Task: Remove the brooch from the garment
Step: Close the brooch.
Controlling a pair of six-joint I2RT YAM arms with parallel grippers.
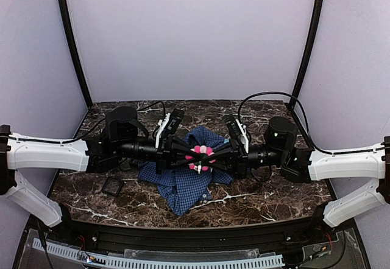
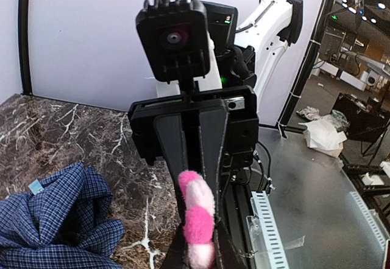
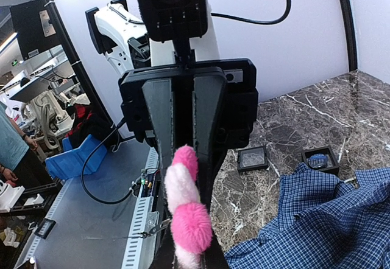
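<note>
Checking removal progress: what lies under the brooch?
The checked shirt on the marble table lies below the brooch, which the left gripper and right gripper pinch. Petals and grippers hide whether its pin touches cloth.

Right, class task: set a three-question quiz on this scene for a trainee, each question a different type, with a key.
1. Which small pink thing do the left hand and right hand meet at?
2. The garment has which pattern? A) plain red B) blue check C) white stripes
3. True or false: the garment lies neatly folded in a square.
Key: 1 the brooch; 2 B; 3 false, it is crumpled.
</note>
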